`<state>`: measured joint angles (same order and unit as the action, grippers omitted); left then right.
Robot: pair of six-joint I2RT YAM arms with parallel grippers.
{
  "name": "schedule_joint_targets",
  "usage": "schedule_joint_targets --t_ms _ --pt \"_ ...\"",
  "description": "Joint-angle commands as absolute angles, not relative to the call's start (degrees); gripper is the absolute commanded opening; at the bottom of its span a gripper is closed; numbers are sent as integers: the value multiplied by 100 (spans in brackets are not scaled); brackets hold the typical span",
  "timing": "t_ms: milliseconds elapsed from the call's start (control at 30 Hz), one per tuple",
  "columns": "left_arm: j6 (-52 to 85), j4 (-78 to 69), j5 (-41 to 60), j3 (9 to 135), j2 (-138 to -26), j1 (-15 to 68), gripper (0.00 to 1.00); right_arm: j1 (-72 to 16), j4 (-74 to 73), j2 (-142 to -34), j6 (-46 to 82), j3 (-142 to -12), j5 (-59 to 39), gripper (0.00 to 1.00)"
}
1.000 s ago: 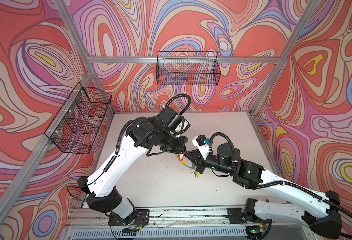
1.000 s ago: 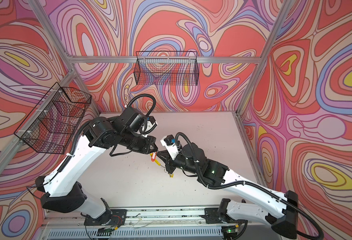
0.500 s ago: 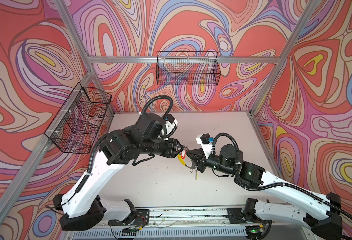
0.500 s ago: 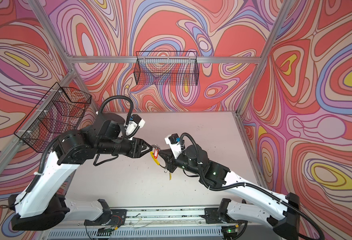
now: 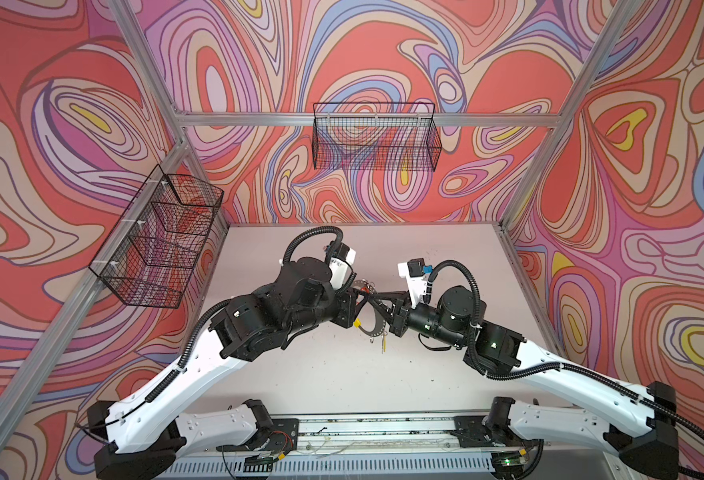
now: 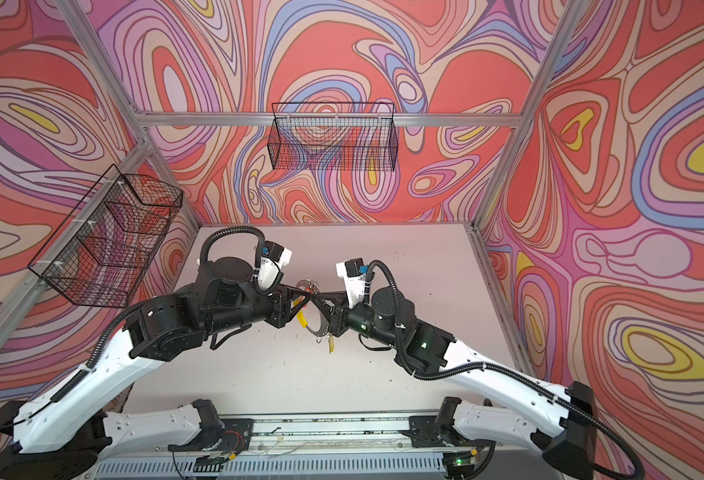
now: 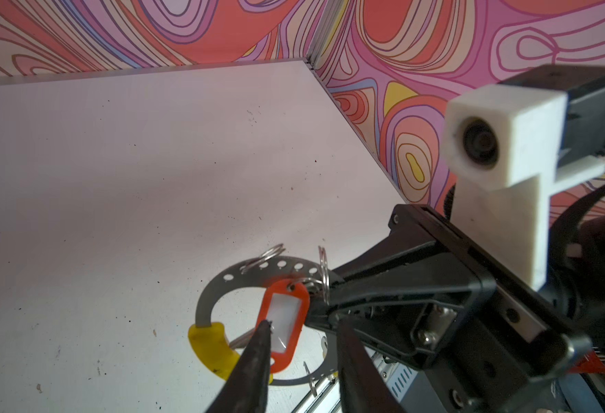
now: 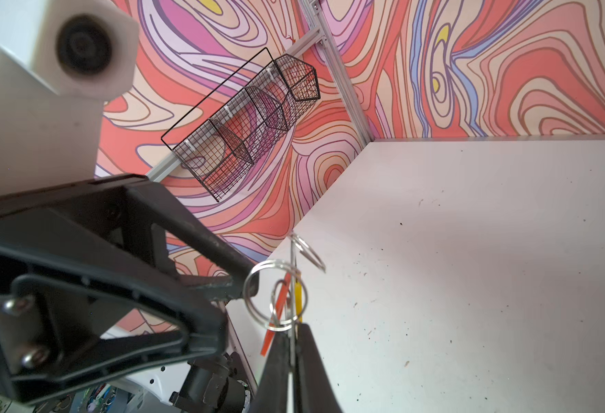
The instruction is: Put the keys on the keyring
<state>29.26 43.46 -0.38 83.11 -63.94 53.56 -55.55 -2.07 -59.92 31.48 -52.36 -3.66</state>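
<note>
**A:** What carries everything?

**B:** A white table (image 5: 325,374). 2 arms meet over its middle.

**A:** How does the right gripper stand?

**B:** The right gripper (image 8: 293,330) has its fingers pressed together on the rim of the keyring (image 7: 208,296). The ring runs edge-on between them in the right wrist view. It is held over the table's middle, well apart from every edge.

**A:** And the left?

**B:** The left gripper (image 7: 302,325) is spread, pinching nothing. The red tag (image 7: 284,311) hangs between its fingers (image 7: 256,361). 1 fingertip overlaps the tag's face, and I cannot tell whether it touches.

**A:** What does that tag hang from?

**B:** A small wire ring on the grey rim, just beside the right gripper's tips. The yellow arc (image 7: 211,343) sits on the rim near the tag.

**A:** Anything smaller?

**B:** In both top views the yellow tag (image 5: 383,344) dangles under the ring's rim on the side toward the table's front edge. It is too small for detail. 2 more split rings (image 7: 268,255) stand on the rim.
</note>
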Motion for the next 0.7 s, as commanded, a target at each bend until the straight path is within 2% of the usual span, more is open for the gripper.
schedule_joint_targets --t_ms 0,200,433,667 --pt "2794 3869 -97 8325 -6406 5375 34 -5542 -496 -6045 3409 -5248 -395 0" --pt "2826 3753 -109 8244 -6407 5370 28 -5539 -629 -6153 3462 -5221 -525 0" --pt "2830 3799 -86 8297 -6459 5372 15 -5539 -685 -6169 3462 -5211 -555 0" --pt "2839 3875 -105 8367 -6539 5370 15 -5540 -720 -6154 3435 -5208 -615 0"
